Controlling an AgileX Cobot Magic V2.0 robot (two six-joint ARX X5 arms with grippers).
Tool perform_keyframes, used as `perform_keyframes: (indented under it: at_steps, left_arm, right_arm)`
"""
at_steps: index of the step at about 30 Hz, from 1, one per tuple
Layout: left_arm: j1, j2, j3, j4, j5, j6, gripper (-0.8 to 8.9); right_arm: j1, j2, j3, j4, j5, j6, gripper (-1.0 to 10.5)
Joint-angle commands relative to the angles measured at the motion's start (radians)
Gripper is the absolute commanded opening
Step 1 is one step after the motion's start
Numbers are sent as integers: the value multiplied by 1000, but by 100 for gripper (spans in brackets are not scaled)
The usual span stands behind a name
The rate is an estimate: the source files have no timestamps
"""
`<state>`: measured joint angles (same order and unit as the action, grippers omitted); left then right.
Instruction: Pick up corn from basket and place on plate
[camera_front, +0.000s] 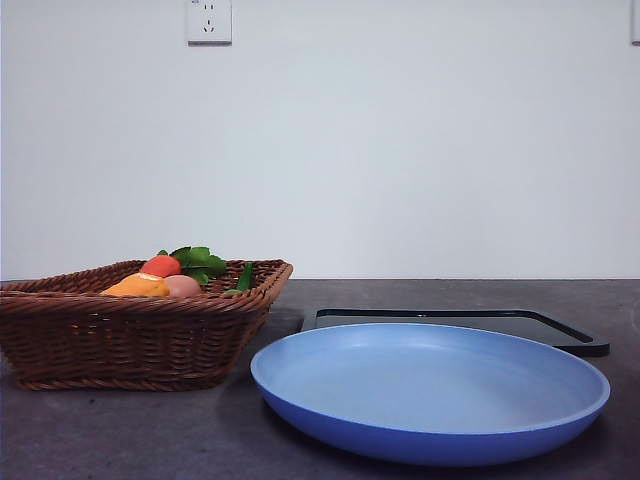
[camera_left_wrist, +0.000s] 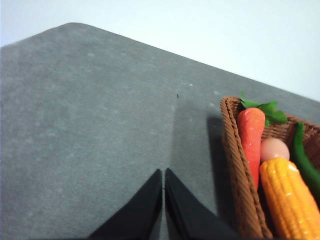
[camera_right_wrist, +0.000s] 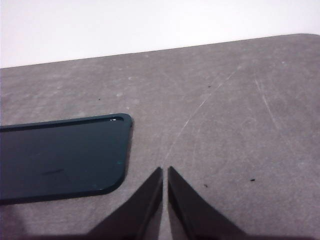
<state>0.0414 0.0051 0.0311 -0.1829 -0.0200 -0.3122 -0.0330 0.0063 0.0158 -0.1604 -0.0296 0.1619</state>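
Front view shows the wicker basket (camera_front: 130, 335) at the left of the grey table (camera_front: 230, 425), with the light-blue plate (camera_front: 430, 390) just beside it on the right and a flat black tray (camera_front: 560, 330) behind the plate. Over the basket's rim peek the corn (camera_front: 137, 287), a carrot (camera_front: 161, 266), a pinkish egg-like ball (camera_front: 183, 286) and green leaves (camera_front: 197, 262). From the left wrist view, the corn (camera_left_wrist: 290, 200) lies inside the basket (camera_left_wrist: 240, 185) alongside the carrot (camera_left_wrist: 251, 142), with the ball (camera_left_wrist: 274, 149) touching its end and a green pod (camera_left_wrist: 306, 160) on its far side. The left gripper (camera_left_wrist: 163, 175) hangs over bare table near the basket, jaws pressed together and holding nothing. The right gripper (camera_right_wrist: 164, 172) hangs beside the tray's corner (camera_right_wrist: 60, 157), jaws likewise closed and empty.
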Motion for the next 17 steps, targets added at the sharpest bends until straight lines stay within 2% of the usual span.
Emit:
perform_keyframes:
  at_steps: [1, 6, 17]
  left_arm:
    - [2, -2, -16, -4, 17, -86, 7]
    - [2, 1, 44, -13, 110, -105, 7]
    - [2, 105, 263, -170, 185, -120, 7]
  right_arm:
    - [0, -3, 0, 3, -13, 66, 2]
    - [0, -2, 46, -6, -56, 109, 2]
    - [11, 60, 237, -82, -60, 150, 2]
